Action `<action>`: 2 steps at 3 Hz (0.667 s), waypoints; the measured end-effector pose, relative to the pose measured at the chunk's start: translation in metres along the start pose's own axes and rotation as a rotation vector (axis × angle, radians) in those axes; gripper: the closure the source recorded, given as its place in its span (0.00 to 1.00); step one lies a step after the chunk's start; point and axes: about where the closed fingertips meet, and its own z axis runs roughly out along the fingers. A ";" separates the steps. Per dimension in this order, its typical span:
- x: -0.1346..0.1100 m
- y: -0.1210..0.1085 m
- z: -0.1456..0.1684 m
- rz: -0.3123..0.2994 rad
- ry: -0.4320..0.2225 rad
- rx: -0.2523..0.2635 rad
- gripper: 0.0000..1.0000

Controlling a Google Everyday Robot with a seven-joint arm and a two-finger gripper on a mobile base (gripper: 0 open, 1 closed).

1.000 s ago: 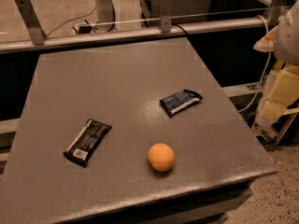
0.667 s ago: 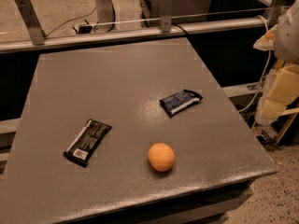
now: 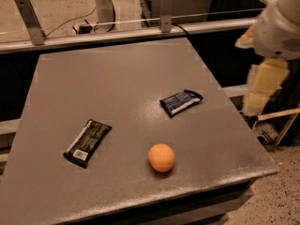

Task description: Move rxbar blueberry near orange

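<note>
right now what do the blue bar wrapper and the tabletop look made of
The rxbar blueberry: likely thin plastic or foil film, crinkled, faint sheen. The table: hard grey matte top, finely speckled; material unclear. The gripper hangs beside the table's right edge.

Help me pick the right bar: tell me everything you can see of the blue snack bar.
The blue snack bar is a small flat wrapper, dark navy with pale lettering and crimped ends, apparently foil. It lies flat on the grey table, right of centre, slanted. Only the table touches it; the orange sits apart, nearer the front edge. The gripper hangs beyond the table's right edge.
</note>
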 end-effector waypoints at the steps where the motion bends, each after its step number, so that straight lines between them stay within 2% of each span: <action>1: -0.042 -0.040 0.053 -0.191 -0.026 -0.081 0.00; 2: -0.079 -0.061 0.094 -0.336 -0.023 -0.143 0.00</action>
